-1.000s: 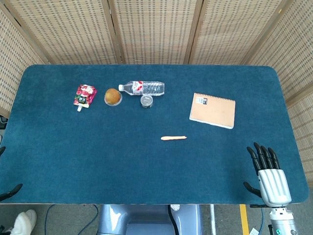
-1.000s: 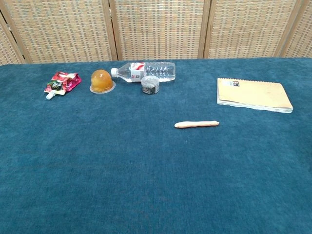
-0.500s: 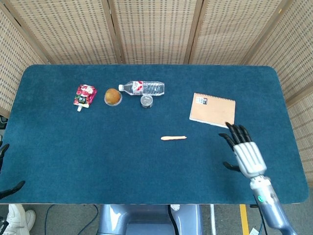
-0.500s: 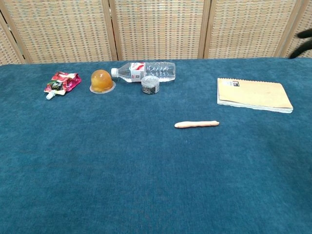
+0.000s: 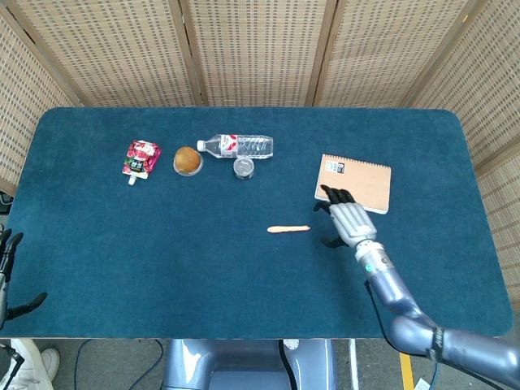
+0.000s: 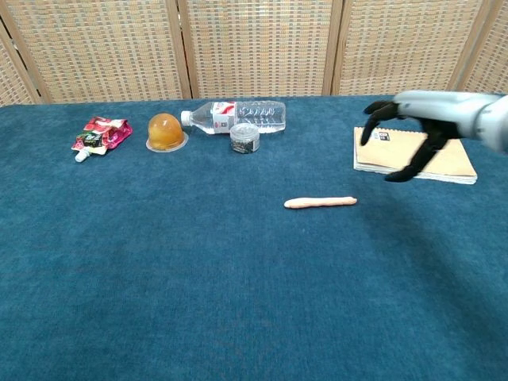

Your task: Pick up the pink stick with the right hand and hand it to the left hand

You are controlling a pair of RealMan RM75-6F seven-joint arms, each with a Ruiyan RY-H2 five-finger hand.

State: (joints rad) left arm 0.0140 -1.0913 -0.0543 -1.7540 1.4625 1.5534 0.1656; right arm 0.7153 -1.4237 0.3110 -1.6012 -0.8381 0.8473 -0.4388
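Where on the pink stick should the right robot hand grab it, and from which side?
Probably near its right end, coming in from the right. The pink stick lies flat and crosswise on the table, thin and long, so fingers closing across its width would hold it. The right robot hand hangs open just to its right, and nothing crowds the stick.

My right hand (image 5: pixel 348 218) hovers just right of the stick (image 5: pixel 288 229), the notebook (image 5: pixel 363 180) partly beneath and behind it.
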